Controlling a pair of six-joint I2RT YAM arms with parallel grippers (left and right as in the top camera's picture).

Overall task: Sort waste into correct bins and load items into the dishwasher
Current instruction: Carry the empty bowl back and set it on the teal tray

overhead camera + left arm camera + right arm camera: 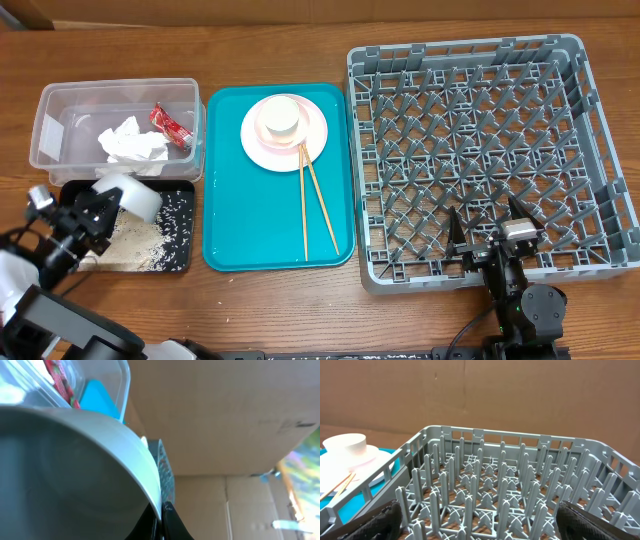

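Bowl (137,196), judged rigid and slick, is pinched at the rim by left gripper (95,209) at eight o'clock; right gripper (488,232) is spread wide.

Overhead: straight down, far, whole wooden worktop (300,300) in frame.
Left wrist: front-left corner, tilted up toward back, lens almost against pale round bowl (75,475).
Right wrist: low at front-right edge, facing back across large grey plastic peg rack (485,435).
All three share teal plastic tray (225,200) and rack.
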